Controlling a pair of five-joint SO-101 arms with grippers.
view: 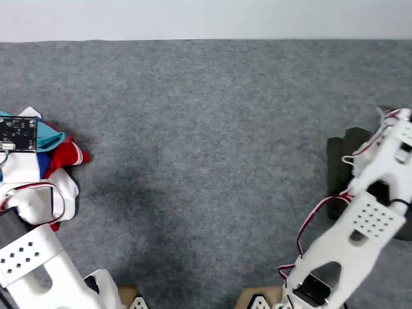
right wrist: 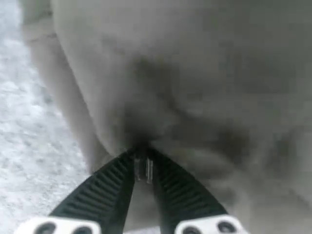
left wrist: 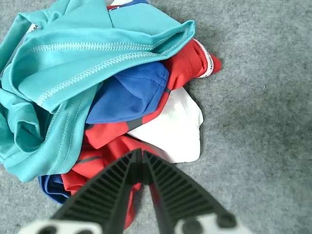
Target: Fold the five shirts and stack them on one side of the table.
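A loose pile of shirts lies at the table's left edge: a teal one [left wrist: 92,53] on top, a blue one [left wrist: 126,95], a red one [left wrist: 183,66] and a white one [left wrist: 175,129]. My left gripper [left wrist: 142,155] hovers just over the pile, its tips meeting at the red and white cloth, shut. In the high view the pile [view: 55,148] shows beside the left arm [view: 35,257]. A dark grey shirt [view: 340,161] lies at the right edge under the right arm [view: 360,232]. My right gripper [right wrist: 142,155] is shut on a pucker of that dark shirt [right wrist: 204,83].
Grey felt [view: 206,161] covers the whole table, with a wide bare stretch between the two arms. A pale wall [view: 206,19] runs along the far edge. Both arm bases stand at the near edge.
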